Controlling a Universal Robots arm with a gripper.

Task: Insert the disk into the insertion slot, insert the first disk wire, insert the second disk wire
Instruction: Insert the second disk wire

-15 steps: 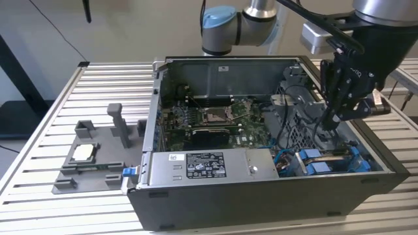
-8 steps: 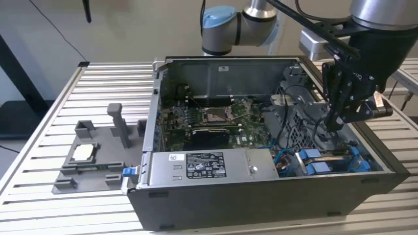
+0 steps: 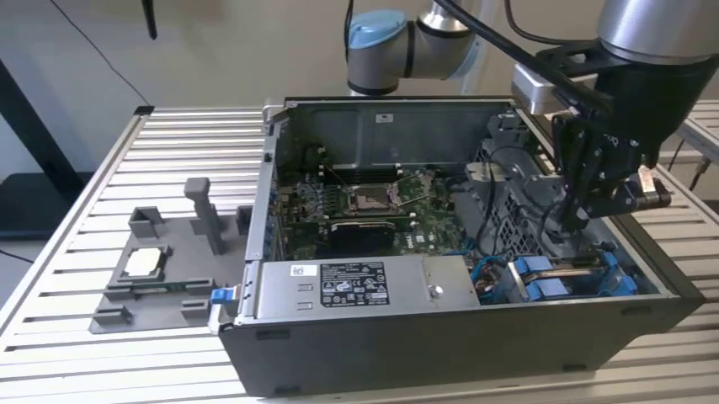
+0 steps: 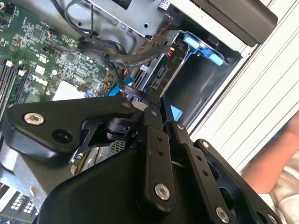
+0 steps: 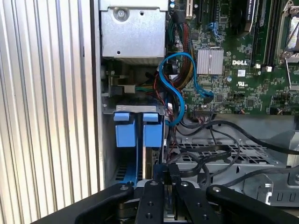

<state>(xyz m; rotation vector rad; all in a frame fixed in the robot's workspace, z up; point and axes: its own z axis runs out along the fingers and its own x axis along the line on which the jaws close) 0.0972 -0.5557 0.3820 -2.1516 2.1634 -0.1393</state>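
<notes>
The disk's blue carrier (image 3: 561,283) sits inside the insertion slot (image 3: 612,268), in the drive cage at the case's front corner on the exterior view's right. Its blue tabs (image 5: 125,131) stand side by side in the first wrist view, and its connector end (image 4: 156,74) faces the motherboard. My gripper (image 3: 587,212) hangs just above the cage. Its fingers (image 4: 153,122) are pressed together on the end of a black disk wire (image 4: 117,59), a short way from the connector end. In the first wrist view my gripper (image 5: 167,171) sits among black cables beside the blue tabs.
The open grey computer case (image 3: 450,353) lies on a slatted metal table (image 3: 168,135). The labelled power-supply box (image 3: 348,290) lies along the front. A grey fixture with parts (image 3: 168,261) lies on the exterior view's left. A person's arm (image 4: 275,161) is beside the case.
</notes>
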